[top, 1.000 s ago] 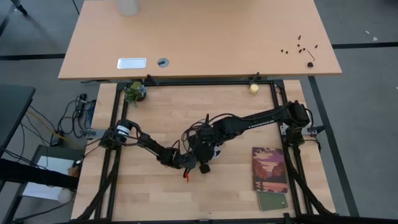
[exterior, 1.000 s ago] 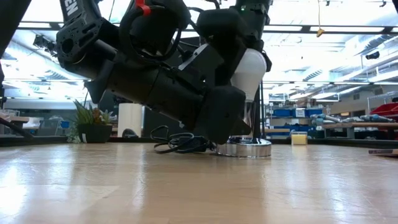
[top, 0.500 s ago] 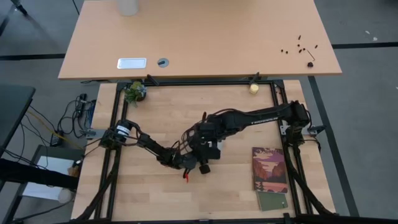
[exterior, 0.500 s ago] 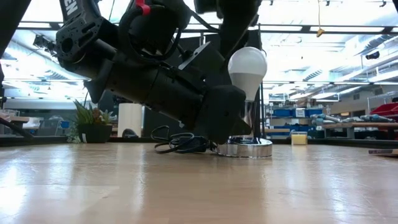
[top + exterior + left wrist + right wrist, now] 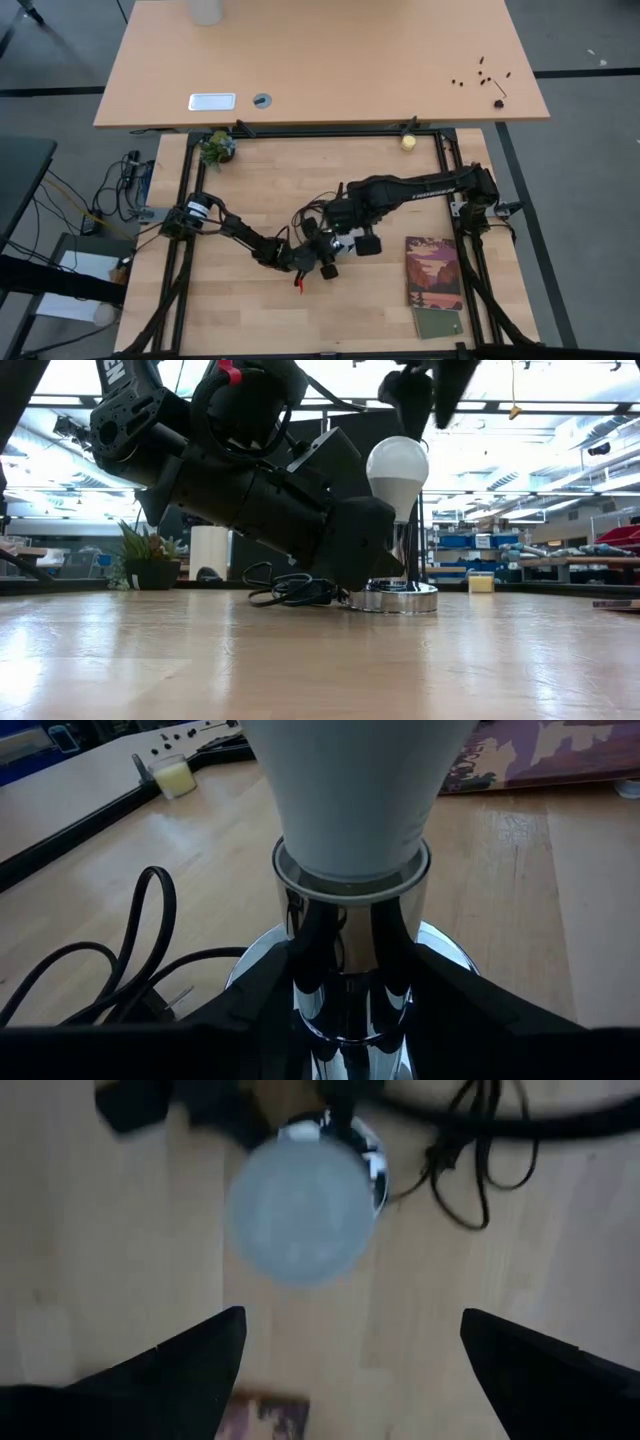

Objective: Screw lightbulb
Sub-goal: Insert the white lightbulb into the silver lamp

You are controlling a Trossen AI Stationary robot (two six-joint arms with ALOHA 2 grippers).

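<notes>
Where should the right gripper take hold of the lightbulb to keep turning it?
Grip the lightbulb on its round white dome, from straight above, fingers either side. It stands upright in the silver socket, and the left gripper crowds the stem below. The right gripper hangs open just above.

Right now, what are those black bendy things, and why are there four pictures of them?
They are two robot arms, each ending in a two-finger claw called a gripper. One camera looks down from above, one sits at table height, and one rides on each wrist. On the wooden table a white lightbulb stands in a shiny silver holder with a black cord. The left gripper pinches the holder's stem. The right gripper hangs open above the lightbulb, not touching it. A picture booklet lies to one side, and a little plant stands at the table's edge.
</notes>
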